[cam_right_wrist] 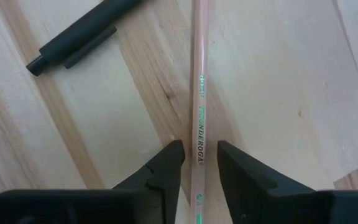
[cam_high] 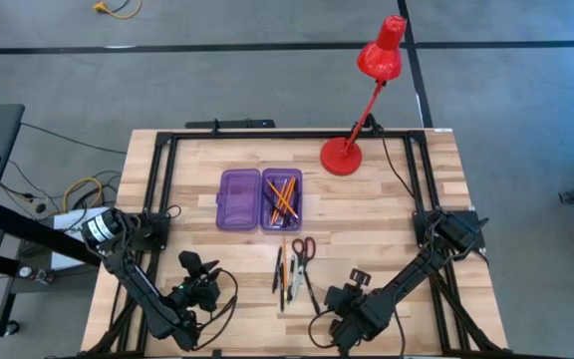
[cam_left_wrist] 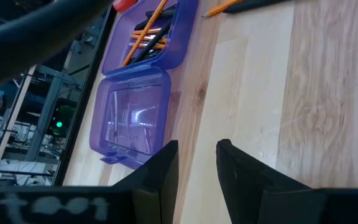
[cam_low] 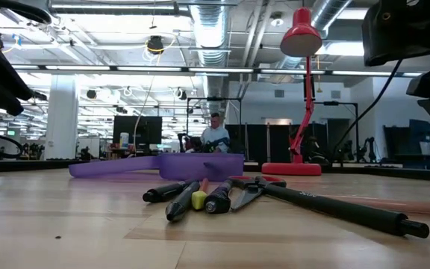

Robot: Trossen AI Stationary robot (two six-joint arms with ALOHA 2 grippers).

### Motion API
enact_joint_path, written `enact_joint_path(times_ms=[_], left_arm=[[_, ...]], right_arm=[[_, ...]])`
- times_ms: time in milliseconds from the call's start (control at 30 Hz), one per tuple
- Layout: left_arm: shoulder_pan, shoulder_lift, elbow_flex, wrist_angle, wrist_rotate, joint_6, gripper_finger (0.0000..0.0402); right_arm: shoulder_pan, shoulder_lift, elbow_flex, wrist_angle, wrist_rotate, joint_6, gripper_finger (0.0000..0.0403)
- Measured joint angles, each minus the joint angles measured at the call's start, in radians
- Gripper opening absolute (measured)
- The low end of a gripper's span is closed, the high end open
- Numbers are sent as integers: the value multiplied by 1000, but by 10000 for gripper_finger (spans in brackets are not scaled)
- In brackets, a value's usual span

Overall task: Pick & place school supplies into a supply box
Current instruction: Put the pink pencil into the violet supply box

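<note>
1. A pencil [cam_right_wrist: 199,118] lies flat on the table [cam_right_wrist: 278,93] directly under the right gripper [cam_right_wrist: 199,163], its shaft running through the gap between the two dark fingertips [cam_right_wrist: 166,163]. The jaws stand narrowly apart, one on each side of the shaft; whether the pads touch the wood cannot be told, and the pencil rests on the table rather than hanging lifted.
2. In the right wrist view the pencil's long axis runs straight away from the gripper, in line with the gap between the fingers, with green lettering along its pale orange side.
3. A black pen [cam_right_wrist: 79,34] lies near the pencil, apart from it and angled across the boards.
4. From above, the right gripper [cam_high: 342,324] sits low at the near edge of the table, just beside the loose supplies: pens and pencils [cam_high: 283,269] lying roughly front to back, and the red-handled scissors [cam_high: 303,249] at their far end.
5. Beyond those lies the purple supply box [cam_high: 259,199], opened flat, its two halves side by side; the right half holds orange pencils and dark pens set lengthwise and slightly aslant.
6. The left gripper [cam_left_wrist: 196,165] waits over bare table at the near left, jaws narrowly apart and holding nothing, pointing towards the box.
7. A red desk lamp [cam_high: 357,100] stands at the far edge.
</note>
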Motion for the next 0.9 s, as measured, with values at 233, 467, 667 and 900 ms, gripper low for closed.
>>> enact_joint_path(times_ms=[233, 467, 667, 900], left_arm=[[0, 0, 0, 6, 0, 0, 99], [0, 0, 0, 19, 0, 0, 99], [0, 0, 0, 19, -1, 0, 99], [0, 0, 0, 24, -5, 0, 99]], right_arm=[[-20, 0, 0, 21, -4, -39, 118], [-32, -7, -43, 71, -4, -54, 123], [-33, -11, -59, 117, 3, -81, 121], [-49, -11, -60, 124, -7, -112, 121]])
